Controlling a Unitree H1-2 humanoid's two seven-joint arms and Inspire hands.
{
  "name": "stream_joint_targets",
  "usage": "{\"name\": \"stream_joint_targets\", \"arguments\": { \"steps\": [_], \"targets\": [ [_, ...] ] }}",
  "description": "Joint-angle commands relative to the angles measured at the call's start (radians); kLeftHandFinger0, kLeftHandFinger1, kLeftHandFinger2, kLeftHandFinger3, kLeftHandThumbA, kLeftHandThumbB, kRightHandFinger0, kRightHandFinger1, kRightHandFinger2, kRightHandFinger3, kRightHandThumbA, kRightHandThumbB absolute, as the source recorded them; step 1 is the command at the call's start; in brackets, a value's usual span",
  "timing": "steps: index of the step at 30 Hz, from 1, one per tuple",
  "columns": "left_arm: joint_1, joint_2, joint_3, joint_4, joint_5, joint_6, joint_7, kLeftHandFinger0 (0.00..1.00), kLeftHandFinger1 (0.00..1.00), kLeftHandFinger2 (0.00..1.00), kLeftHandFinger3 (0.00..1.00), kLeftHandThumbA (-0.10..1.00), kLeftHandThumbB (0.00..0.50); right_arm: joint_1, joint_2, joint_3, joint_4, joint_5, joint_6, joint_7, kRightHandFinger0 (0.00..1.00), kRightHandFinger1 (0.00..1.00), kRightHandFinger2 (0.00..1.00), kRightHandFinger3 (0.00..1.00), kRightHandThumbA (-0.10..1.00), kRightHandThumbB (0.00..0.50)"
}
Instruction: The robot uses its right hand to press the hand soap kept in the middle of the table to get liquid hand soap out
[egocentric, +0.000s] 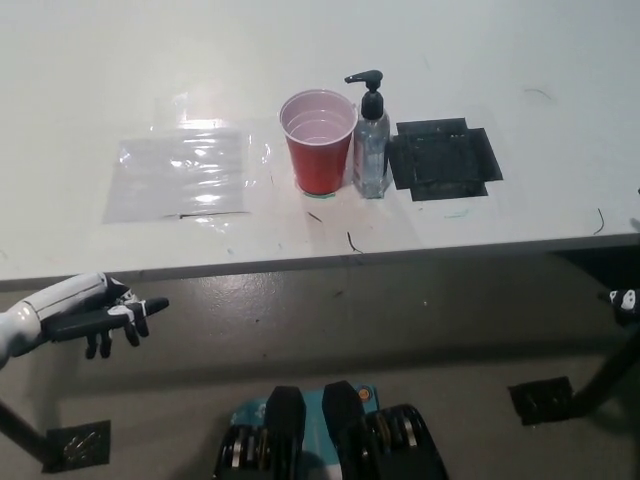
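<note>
- The hand soap bottle stands upright mid-worktop, its black pump on top with the nozzle pointing to picture left.
- A red cup stands just beside it on the left; a black square patch lies to its right.
- A clear plastic sheet lies flat farther left on the white worktop.
- The left hand hovers below the worktop's front edge, fingers apart, holding nothing.
- The right hand barely shows at the right edge; I cannot tell its fingers' state.

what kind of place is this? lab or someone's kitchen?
Probably a lab or test bench, not a kitchen: a plain white table with a black taped square, a taped-down clear plastic sheet, and only a soap bottle and red cup.
</note>
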Motion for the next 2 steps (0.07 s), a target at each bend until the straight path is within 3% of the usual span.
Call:
{"name": "stream_joint_targets", "arguments": {
  "steps": [1, 2],
  "targets": [
    [-0.018, 0.006, 0.024, -0.016, -0.004, -0.007, 0.037, 0.25, 0.25, 0.38, 0.51, 0.66, 0.171, -0.04, -0.056, 0.014, -0.014, -0.016, 0.027, -0.009, 1.0, 1.0, 1.0, 1.0, 1.0, 0.272],
    [-0.018, 0.006, 0.024, -0.016, -0.004, -0.007, 0.037, 0.25, 0.25, 0.38, 0.51, 0.66, 0.171, -0.04, -0.056, 0.014, -0.014, -0.016, 0.027, -0.009, 1.0, 1.0, 1.0, 1.0, 1.0, 0.272]
  ]
}}
